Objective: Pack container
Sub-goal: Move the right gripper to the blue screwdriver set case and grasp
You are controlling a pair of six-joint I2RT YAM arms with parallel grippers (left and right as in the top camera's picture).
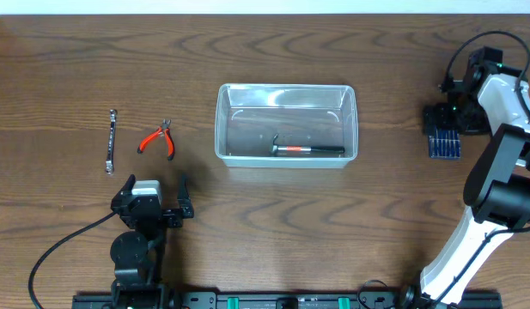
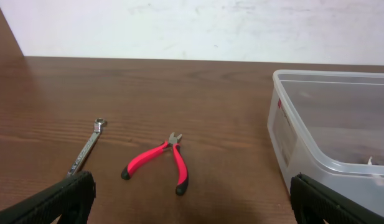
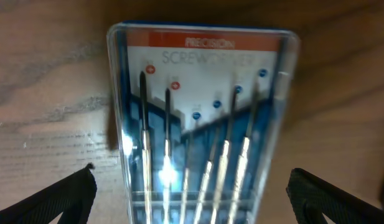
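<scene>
- Overhead view: the container [image 1: 286, 87] sits about mid-bench, its long sides running left to right. It is a clear plastic rectangular bin with rounded corners and a thick rim, and the wood grain of the bench [image 1: 58, 69] shows through its floor.
- Inside it lies one tool [image 1: 309, 150] with a red and black handle, flat along the wall nearer the robot. What kind of tool it is cannot be told.
- From the left wrist view, the container [image 2: 291, 140] stands at the right edge. Its walls look cloudy, and there is a small red mark on the short end wall.
- The left hand [image 1: 157, 189] is raised above the bench, its fingers wide apart and holding nothing. It is well apart from the container.
- Ahead of the left hand [image 2: 192, 208] lie red-handled pliers [image 2: 157, 165] and, beside them, a slim metal wrench [image 2: 86, 149]. Both are to the left of the container.
- The right hand [image 1: 443, 120] is at the far right of the bench, over a blue screwdriver case [image 1: 442, 144].
- Right wrist view: the hand's [image 3: 195, 199] fingers stand apart on either side of the clear-lidded case [image 3: 201, 124], not clamped on it.
</scene>
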